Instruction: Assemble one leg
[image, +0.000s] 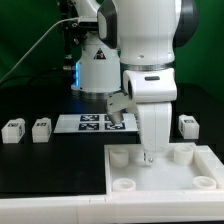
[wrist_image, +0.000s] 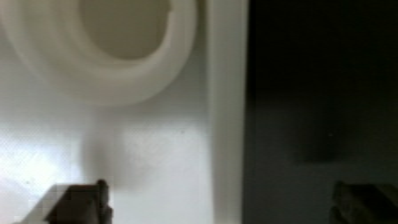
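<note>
Biggest in the exterior view: one white Franka arm (image: 140, 45), reaching straight down. Beneath everything, one black bench (image: 50, 170). Lying on it toward the exterior view's right, one flat white square panel (image: 160, 178), with four round corner sockets (image: 122, 186) counted. Only one socket (wrist_image: 107, 40) seen in the wrist view, close to the panel's edge, with dark bench (wrist_image: 320, 90) past that edge. Behind the panel, flat on the bench, one marker board (image: 92, 122) carrying several tags.

Three legs counted, each a small white block with a tag on its face, all lying on the bench. First leg (image: 12, 129) and second leg (image: 41, 128) near each other at the exterior view's left, well apart from the panel. Third leg (image: 188, 124) at the exterior view's right, near the panel's far corner.

Smallest: two fingers (wrist_image: 80, 205), lowered to the panel's far edge (image: 150, 154). Spread wide, released, nothing between them. One tip over the white panel, the other over the dark bench.
</note>
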